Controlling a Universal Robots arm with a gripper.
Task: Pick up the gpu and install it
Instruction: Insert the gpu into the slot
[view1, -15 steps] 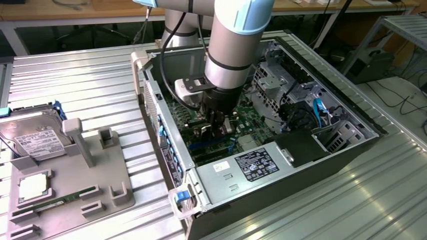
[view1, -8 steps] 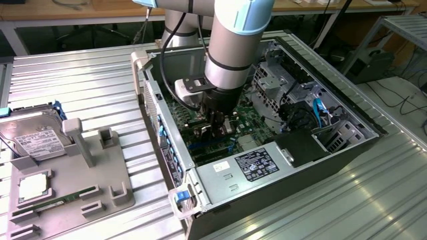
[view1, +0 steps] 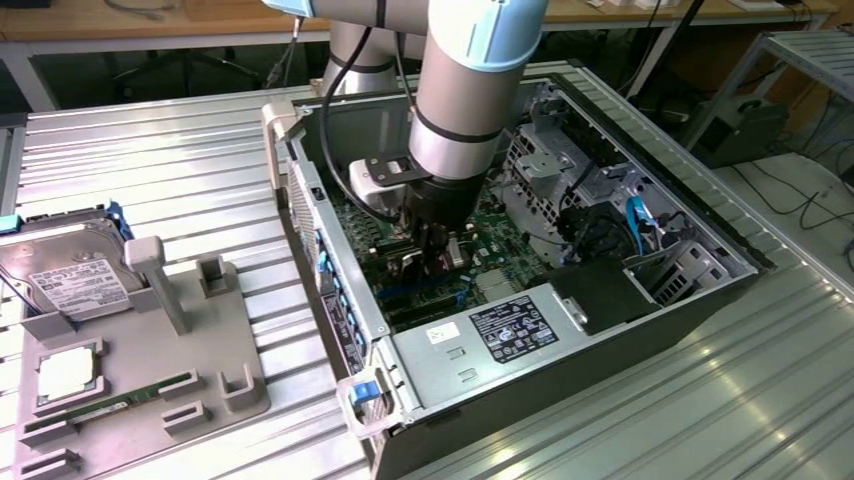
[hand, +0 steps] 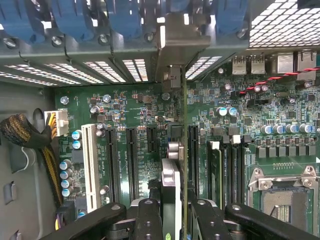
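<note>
One grey-sleeved robot arm reaches down into one open black-and-silver computer case (view1: 667, 215) lying on its side on the ribbed metal worktop (view1: 174, 160). Its black gripper (hand: 178, 212) pinches the thin flat gpu card (hand: 172, 185) edge-on between two fingers (hand: 150, 220), the card standing upright over the green motherboard (hand: 130, 107) and running toward the rear wall of the case. The card's silver end bracket (hand: 175, 40) sits against the row of blue slot clips (hand: 75, 20), five of which can be counted across that wall.

On the board, three black expansion slots (hand: 132, 162) and one white slot (hand: 91, 167) lie to one side of the card; one empty silver processor socket (hand: 285, 192) lies on the other. Room is tight: slots flank the card closely, and a braided black-and-yellow cable bundle (hand: 22, 132) hugs the case wall.

Outside the case, at the exterior view's left, one grey holder tray (view1: 147, 350) carries one silver hard drive with a white label (view1: 74, 285), one square silver processor (view1: 67, 372) and one slim green memory stick (view1: 107, 408); open worktop lies between the tray and the case
</note>
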